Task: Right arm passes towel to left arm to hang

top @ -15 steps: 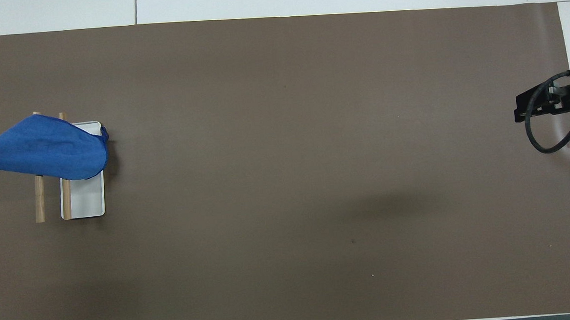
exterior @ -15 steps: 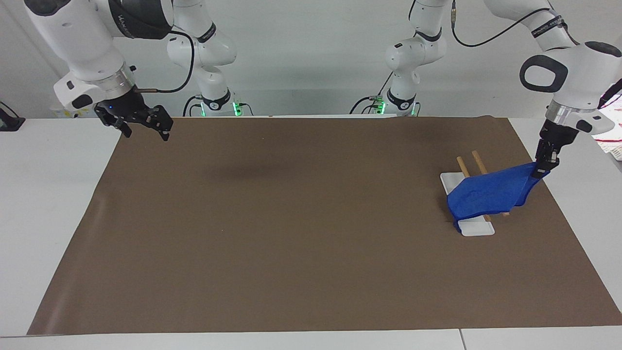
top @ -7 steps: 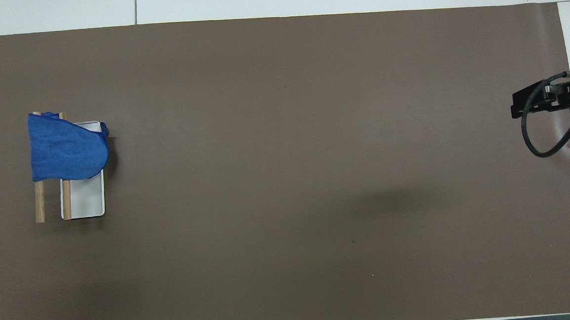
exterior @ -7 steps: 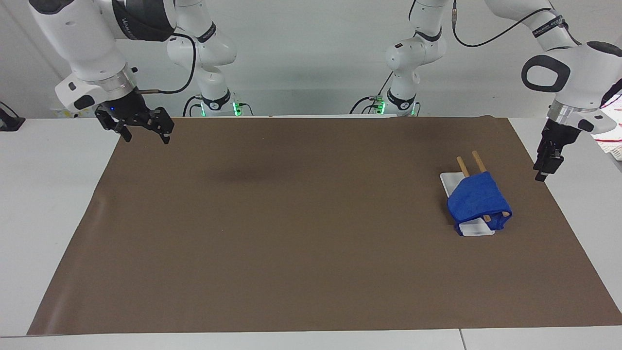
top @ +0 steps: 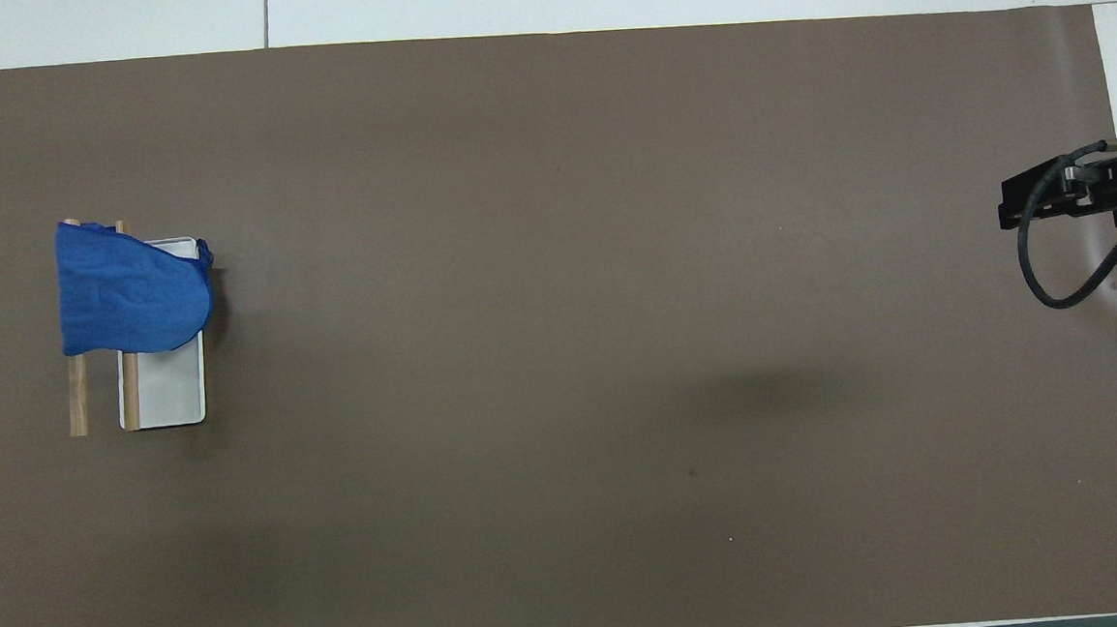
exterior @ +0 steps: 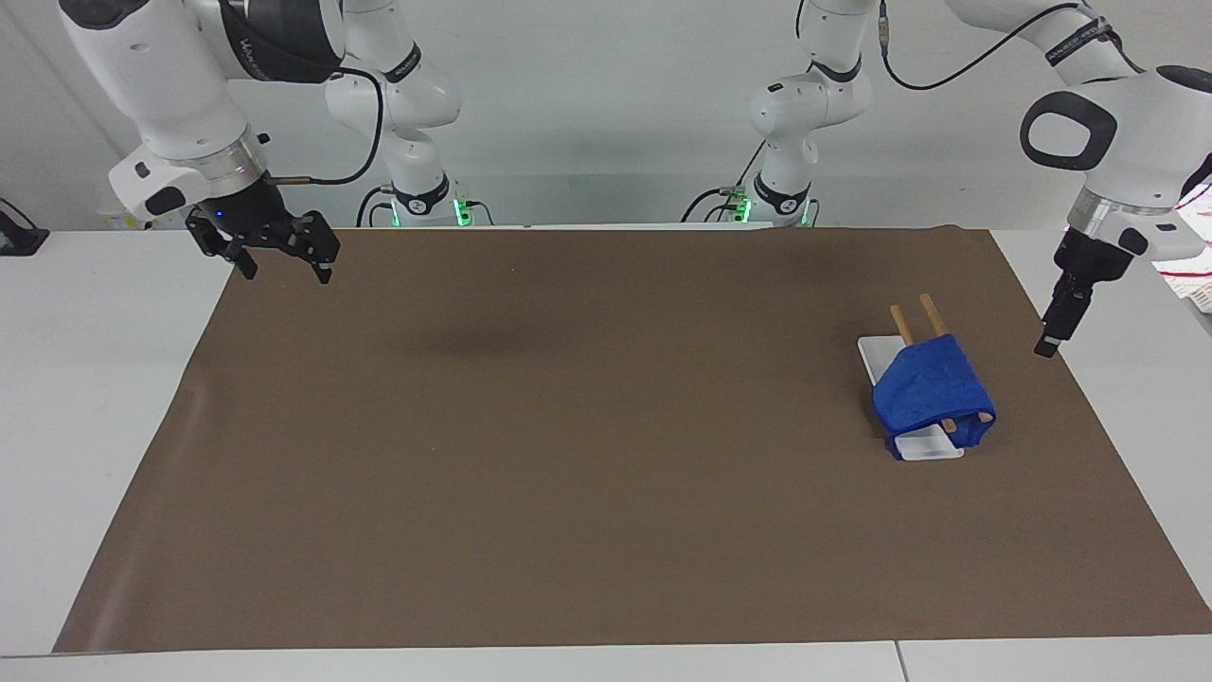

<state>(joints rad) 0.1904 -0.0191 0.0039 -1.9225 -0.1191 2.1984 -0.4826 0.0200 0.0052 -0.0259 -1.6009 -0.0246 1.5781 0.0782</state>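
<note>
A blue towel (exterior: 931,388) hangs draped over two wooden rails (exterior: 906,327) of a rack with a white base (exterior: 928,445), on the brown mat (exterior: 568,455) toward the left arm's end of the bench. The left gripper (exterior: 1045,349) hangs in the air over the mat's edge at that end, apart from the towel. The right gripper (exterior: 281,264), fingers spread and empty, hovers over the mat's end nearest the right arm's base.

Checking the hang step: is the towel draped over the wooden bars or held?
Draped: the towel lies over both wooden bars; the left gripper hangs apart.
</note>
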